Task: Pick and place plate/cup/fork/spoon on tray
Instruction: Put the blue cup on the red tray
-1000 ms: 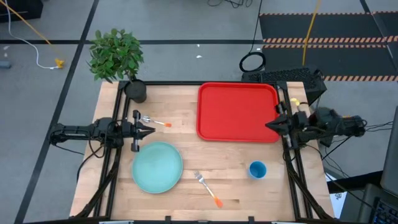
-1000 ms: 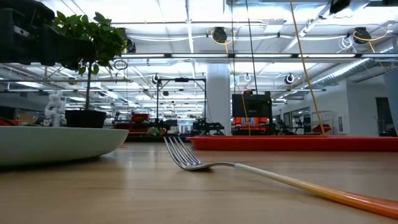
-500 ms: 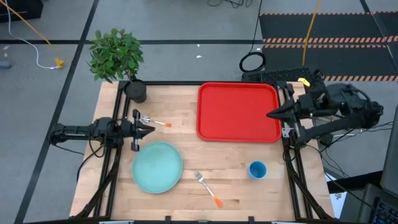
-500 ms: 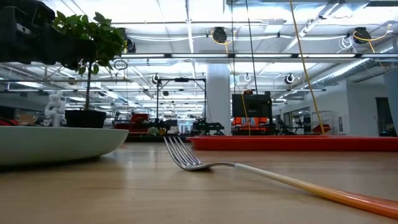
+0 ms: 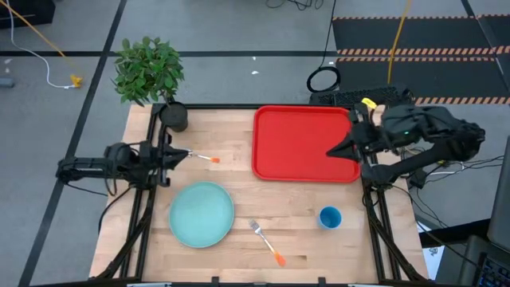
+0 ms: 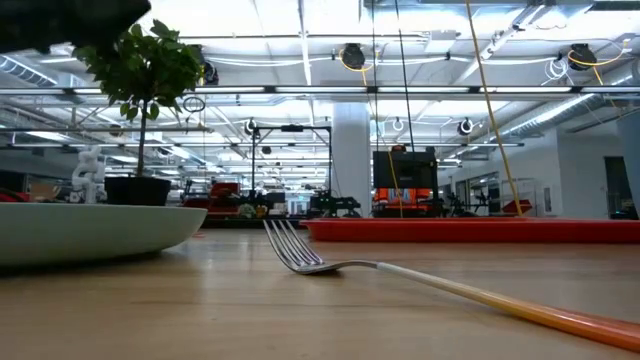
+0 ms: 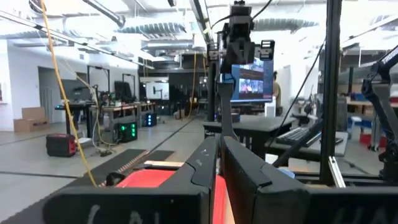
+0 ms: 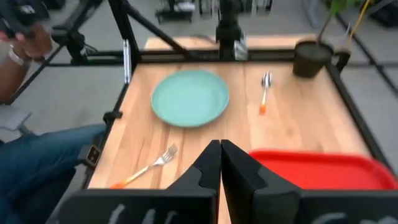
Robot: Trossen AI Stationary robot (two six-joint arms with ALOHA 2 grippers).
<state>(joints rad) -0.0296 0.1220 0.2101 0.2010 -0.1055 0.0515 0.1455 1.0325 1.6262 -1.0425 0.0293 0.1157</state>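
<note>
Plate (image 5: 202, 214), fork (image 5: 265, 241), cup (image 5: 330, 217) and spoon (image 5: 199, 157) lie unmoved on the table (image 5: 295, 239); the red tray (image 5: 303, 143) sits bare. Right gripper (image 5: 331, 151), fingers pressed together, has advanced over the tray's right edge. Left gripper (image 5: 185, 155), fingers pressed together, has drawn back from the spoon.

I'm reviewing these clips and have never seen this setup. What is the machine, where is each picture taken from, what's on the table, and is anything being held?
Two dark robot arms work at a wooden table. One picture looks straight down, one sits at table height, and two ride on the wrists. The left gripper waits by the spoon; the right gripper hangs over the red tray. Both have jaws shut and hold nothing. Also on the table lie a teal plate, a fork, a blue cup and a potted plant. In the right wrist picture, a person's arm and leg show at the edge.
</note>
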